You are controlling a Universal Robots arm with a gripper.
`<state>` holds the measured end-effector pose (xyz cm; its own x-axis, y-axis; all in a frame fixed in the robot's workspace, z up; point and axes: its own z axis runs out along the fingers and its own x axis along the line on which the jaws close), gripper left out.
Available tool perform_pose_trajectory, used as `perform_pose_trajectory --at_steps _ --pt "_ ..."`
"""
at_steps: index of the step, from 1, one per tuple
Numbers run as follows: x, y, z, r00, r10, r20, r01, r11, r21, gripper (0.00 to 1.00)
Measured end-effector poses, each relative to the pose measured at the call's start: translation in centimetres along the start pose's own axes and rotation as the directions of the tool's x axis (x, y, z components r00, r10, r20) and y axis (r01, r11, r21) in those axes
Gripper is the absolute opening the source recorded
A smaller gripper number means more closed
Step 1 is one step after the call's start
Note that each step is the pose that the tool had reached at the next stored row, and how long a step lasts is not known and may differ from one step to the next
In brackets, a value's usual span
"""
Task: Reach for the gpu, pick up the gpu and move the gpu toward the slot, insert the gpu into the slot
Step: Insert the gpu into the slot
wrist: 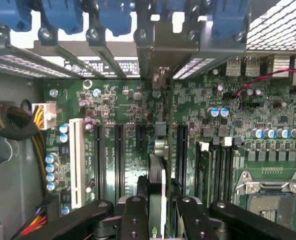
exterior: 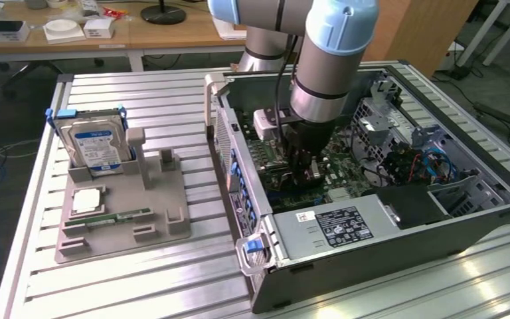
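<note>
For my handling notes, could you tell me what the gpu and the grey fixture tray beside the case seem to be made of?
The gpu, seen edge-on in the gripper: a thin dark circuit board with a bare metal bracket, probably steel. The fixture tray: matte uniform grey with moulded blocks, likely plastic, perhaps printed.

Wooden desk behind slatted table

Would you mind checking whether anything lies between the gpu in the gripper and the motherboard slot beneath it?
Nothing visible does. The gripper holds the gpu edge-on directly over the motherboard, its bracket end at the case's rear slot opening. The neighbouring expansion slots stand bare.
</note>
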<state>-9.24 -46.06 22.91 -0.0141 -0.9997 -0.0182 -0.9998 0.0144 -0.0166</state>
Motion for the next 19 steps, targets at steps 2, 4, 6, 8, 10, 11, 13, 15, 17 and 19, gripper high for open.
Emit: perform_pose_trajectory --at_steps 2,4,6,8,10,11,13,15,17,19 --pt "0.0 0.01 0.0 1.0 0.0 0.0004 0.0 1.0 -0.0004 0.26" --pt "0.0 0.02 0.0 1.0 0.0 0.0001 0.0 1.0 0.0004 0.26" --pt "0.0 0.02 -0.08 1.0 0.0 0.0012 0.0 1.0 0.0011 0.26" --pt "0.0 0.06 -0.22 1.0 0.001 0.0026 -0.001 1.0 0.0017 0.27" --pt "0.0 0.02 -0.66 1.0 0.0 0.001 0.0 1.0 0.0016 0.33" --pt "0.0 0.01 -0.97 1.0 0.0 0.0011 0.0 1.0 0.0021 0.33" --pt "0.0 -0.01 -1.77 1.0 0.0 0.0009 0.0 1.0 0.003 0.33" --pt "-0.1 -0.01 -2.57 1.0 0.0 0.001 0.0 1.0 0.0047 0.33" --pt "-0.1 -0.02 -3.06 1.0 0.0 0.0009 0.0 1.0 0.0065 0.33" --pt "-0.1 -0.02 -3.43 1.0 0.0 0.0011 0.0 1.0 0.0079 0.33"
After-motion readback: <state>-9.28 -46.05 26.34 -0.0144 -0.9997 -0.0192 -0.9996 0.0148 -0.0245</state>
